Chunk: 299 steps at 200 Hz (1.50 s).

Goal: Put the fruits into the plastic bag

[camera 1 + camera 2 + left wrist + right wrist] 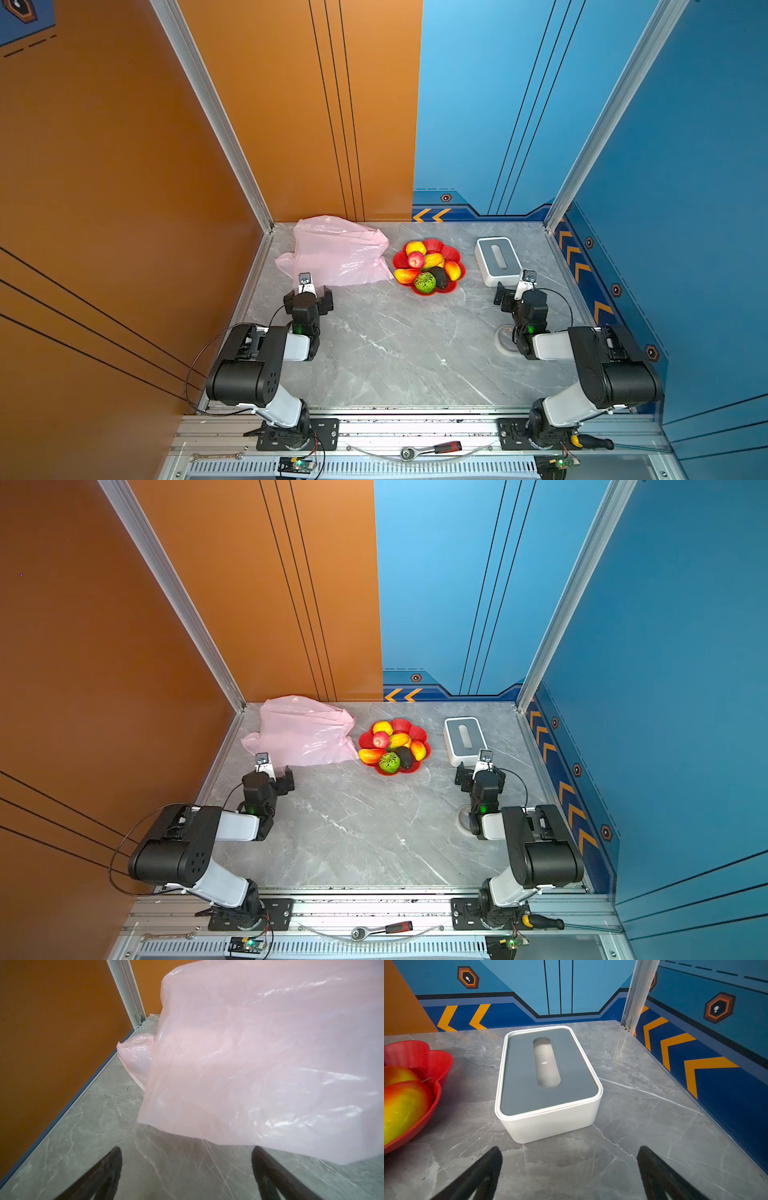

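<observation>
I'm hovering left fingers [270,1174] wide open, empty, just before bag [338,251], right fingers [658,1176] wide open, empty, facing tissue box [548,1084], fruits [432,261] sitting in dish [434,244] between bag and tissue box, on table [395,353]

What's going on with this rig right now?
Nothing is held yet. The fruits sit in the red dish, and the pink plastic bag lies crumpled beside it. The left pincer is open just short of the bag. The right pincer is open, facing the tissue box.
</observation>
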Each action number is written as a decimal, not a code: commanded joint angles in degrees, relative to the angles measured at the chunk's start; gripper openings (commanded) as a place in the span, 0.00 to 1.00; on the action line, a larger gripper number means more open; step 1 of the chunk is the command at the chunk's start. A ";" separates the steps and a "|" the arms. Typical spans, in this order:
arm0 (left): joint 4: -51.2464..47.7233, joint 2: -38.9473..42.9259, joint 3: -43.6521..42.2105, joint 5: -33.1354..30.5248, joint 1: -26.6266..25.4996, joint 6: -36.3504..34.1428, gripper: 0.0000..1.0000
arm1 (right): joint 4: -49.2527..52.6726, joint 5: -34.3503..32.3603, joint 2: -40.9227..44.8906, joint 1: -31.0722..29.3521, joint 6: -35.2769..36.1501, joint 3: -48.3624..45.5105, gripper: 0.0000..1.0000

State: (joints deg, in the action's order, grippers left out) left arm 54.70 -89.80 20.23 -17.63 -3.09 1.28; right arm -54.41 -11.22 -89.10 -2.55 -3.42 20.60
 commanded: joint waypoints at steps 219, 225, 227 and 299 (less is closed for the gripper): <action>1.25 0.14 0.25 -1.08 -0.51 -0.36 0.98 | 1.11 -0.69 0.51 0.13 -0.61 0.16 1.00; 1.07 0.40 0.40 -2.09 -0.66 -0.42 0.98 | 0.91 -1.79 0.52 -0.15 -0.61 0.19 1.00; 0.82 0.65 0.42 -2.44 -0.75 -0.34 0.98 | 0.78 -2.31 0.51 -0.24 -0.62 0.04 1.00; -18.08 16.30 4.85 -9.11 -1.91 1.21 0.98 | 18.45 -12.74 13.91 -2.73 -1.61 4.49 1.00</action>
State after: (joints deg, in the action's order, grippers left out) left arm 46.00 -78.50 21.67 -22.17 -4.58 1.30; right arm -46.59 -18.20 -80.12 -4.49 -3.44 21.28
